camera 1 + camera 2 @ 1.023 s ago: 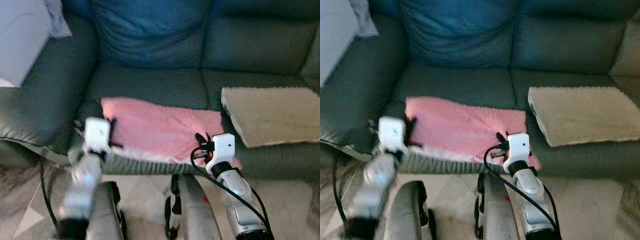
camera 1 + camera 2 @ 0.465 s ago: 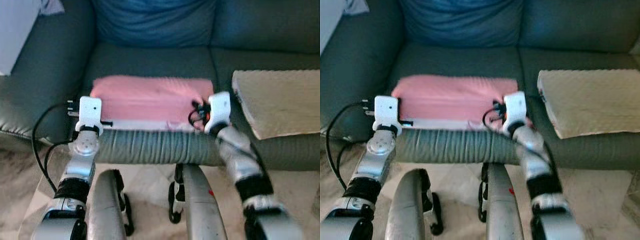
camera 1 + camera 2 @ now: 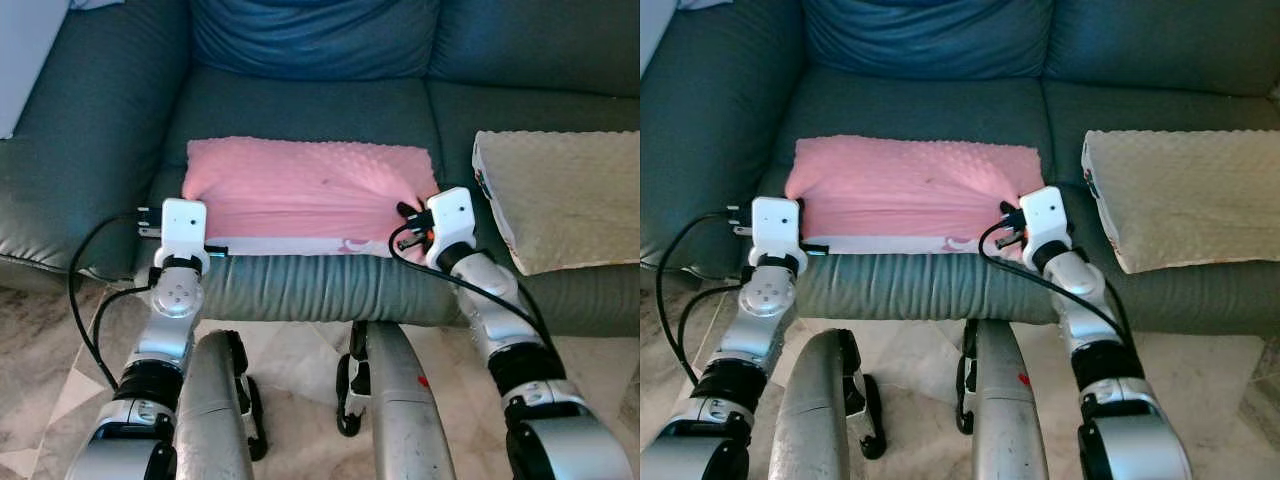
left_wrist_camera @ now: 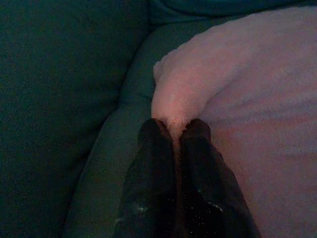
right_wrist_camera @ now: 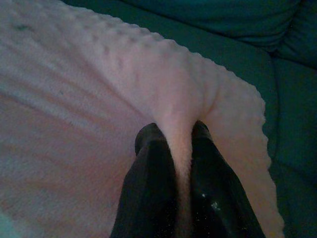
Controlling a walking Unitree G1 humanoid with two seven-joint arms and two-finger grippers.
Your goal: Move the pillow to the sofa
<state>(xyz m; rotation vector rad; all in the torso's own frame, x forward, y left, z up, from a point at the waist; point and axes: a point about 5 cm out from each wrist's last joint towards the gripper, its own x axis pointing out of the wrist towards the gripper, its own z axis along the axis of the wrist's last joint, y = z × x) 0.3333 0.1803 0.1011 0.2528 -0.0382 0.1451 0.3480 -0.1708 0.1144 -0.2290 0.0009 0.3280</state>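
Observation:
A flat pink pillow [image 3: 310, 190] with a bumpy cover lies on the front of the dark teal sofa seat [image 3: 300, 110]. My left gripper [image 4: 174, 130] is shut on a pinched fold at the pillow's left front corner. At the right front corner my right gripper [image 5: 174, 133] is shut on a ridge of the pink cover. Both white wrists, left [image 3: 183, 225] and right [image 3: 450, 215], hover over the seat's front edge.
A beige pillow [image 3: 560, 195] lies on the right sofa seat. A blue back cushion [image 3: 310, 35] leans behind the pink pillow. The left armrest [image 3: 80, 150] rises beside my left arm. Marble floor and my own legs [image 3: 215, 410] are below.
The view has tipped further down over the seat. The pillow lies a little farther back on the cushion, flatter and squarer, with both grippers still holding its front corners.

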